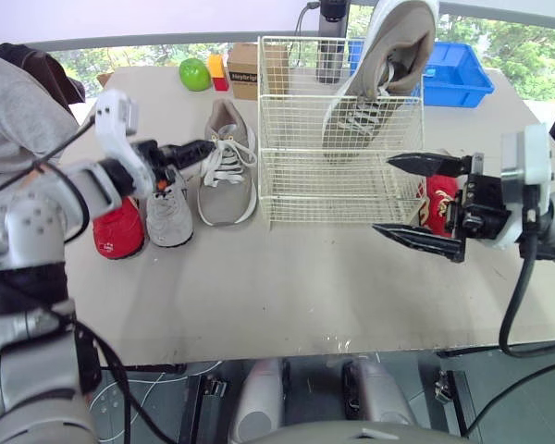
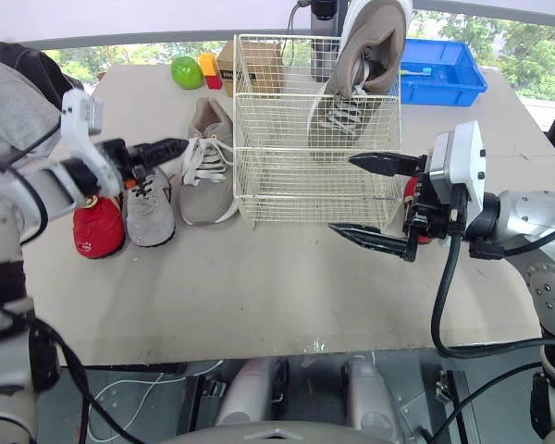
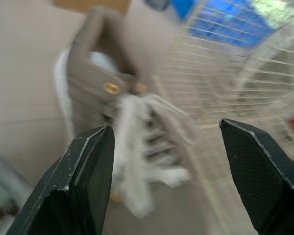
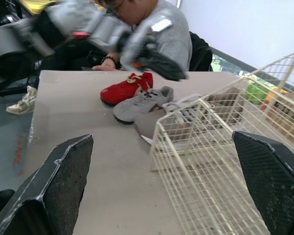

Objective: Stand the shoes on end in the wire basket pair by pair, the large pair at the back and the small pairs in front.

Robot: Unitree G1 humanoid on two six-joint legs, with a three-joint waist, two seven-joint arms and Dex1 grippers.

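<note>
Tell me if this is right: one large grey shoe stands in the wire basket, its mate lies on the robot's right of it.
Wrong side. The left eye view shows the mate lying on the table to the robot's left of the wire basket. One large grey shoe does stand on end in it.

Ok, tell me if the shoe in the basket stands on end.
On end: the grey shoe sits toe down in the basket, heel above its rim.

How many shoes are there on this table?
5. A big grey shoe stands in the basket; its mate lies left of it, then a small grey shoe and a red shoe; a second red shoe sits right of the basket. Others may be hidden.
</note>
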